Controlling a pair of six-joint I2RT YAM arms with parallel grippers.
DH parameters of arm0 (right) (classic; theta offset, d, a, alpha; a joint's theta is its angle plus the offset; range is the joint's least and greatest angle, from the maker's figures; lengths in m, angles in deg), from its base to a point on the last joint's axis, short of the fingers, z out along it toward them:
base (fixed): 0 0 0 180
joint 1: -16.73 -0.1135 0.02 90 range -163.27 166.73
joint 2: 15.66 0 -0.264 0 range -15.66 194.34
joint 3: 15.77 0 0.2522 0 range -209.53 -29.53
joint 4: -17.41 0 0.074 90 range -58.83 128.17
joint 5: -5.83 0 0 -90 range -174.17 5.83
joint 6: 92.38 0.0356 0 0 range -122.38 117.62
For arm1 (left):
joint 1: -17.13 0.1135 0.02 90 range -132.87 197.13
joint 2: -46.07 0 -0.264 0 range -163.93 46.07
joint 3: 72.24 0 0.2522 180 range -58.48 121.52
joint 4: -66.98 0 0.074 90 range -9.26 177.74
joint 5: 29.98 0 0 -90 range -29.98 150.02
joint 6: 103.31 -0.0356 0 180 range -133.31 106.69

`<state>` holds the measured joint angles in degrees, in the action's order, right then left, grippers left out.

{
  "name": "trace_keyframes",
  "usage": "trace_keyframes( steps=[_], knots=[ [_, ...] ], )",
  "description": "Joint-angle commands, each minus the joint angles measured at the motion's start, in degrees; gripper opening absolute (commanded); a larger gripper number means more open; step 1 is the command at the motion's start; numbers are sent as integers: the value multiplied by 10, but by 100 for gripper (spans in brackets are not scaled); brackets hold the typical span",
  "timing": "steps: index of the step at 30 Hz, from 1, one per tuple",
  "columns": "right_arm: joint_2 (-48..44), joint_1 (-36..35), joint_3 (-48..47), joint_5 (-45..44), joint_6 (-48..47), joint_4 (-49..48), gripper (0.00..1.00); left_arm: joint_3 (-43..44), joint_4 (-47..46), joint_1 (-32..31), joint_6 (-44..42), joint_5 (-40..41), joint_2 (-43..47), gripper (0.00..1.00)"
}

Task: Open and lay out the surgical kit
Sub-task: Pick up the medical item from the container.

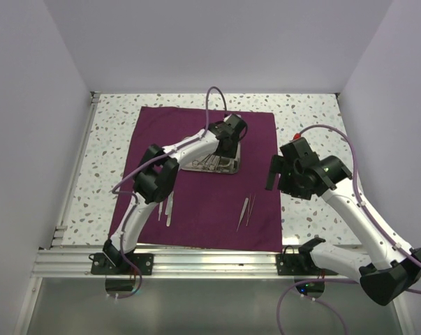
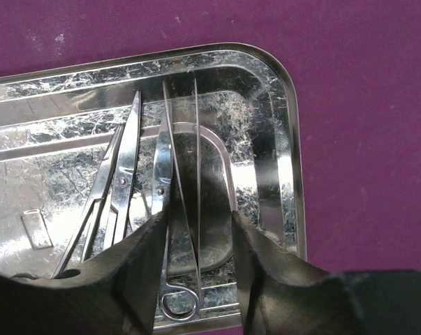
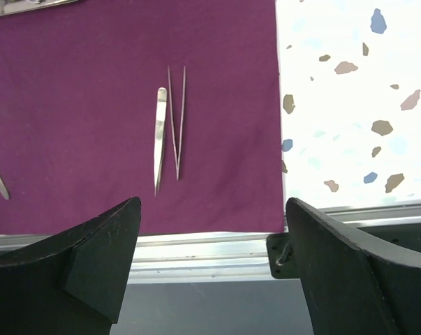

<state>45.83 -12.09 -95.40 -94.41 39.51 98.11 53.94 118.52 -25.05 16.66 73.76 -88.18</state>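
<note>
The surgical kit's maroon cloth [image 1: 170, 125] lies spread flat on the table. Its steel tray [image 1: 232, 168] sits near the cloth's middle and holds scissors [image 2: 123, 167], a ring-handled instrument [image 2: 161, 174] and thin tweezers [image 2: 197, 139]. My left gripper [image 1: 227, 139] is down in the tray [image 2: 290, 139]. In the left wrist view the left gripper [image 2: 198, 241] stands partly open, its fingers straddling the thin tweezers and the ring-handled instrument. My right gripper [image 1: 275, 171] hovers over the cloth's right edge, wide open and holding nothing [image 3: 210, 265]. Two tweezers [image 3: 160, 136] [image 3: 177, 122] lie on the cloth below it.
More instruments [image 1: 166, 209] lie on the cloth's near left. The pair of tweezers [image 1: 245, 213] rests near right. The speckled table [image 1: 315, 118] borders the cloth, and an aluminium rail [image 1: 210, 262] runs along the near edge. White walls enclose the back and sides.
</note>
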Motion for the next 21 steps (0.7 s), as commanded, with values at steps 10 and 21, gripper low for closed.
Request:
trace_keyframes(
  steps=[10,21],
  knots=[
    [6,17,-20,-33,-25,21,87,20,14,-7,13,36,-29,21],
    [5,28,-15,-25,-37,18,87,3,22,-30,10,64,-21,29]
  ],
)
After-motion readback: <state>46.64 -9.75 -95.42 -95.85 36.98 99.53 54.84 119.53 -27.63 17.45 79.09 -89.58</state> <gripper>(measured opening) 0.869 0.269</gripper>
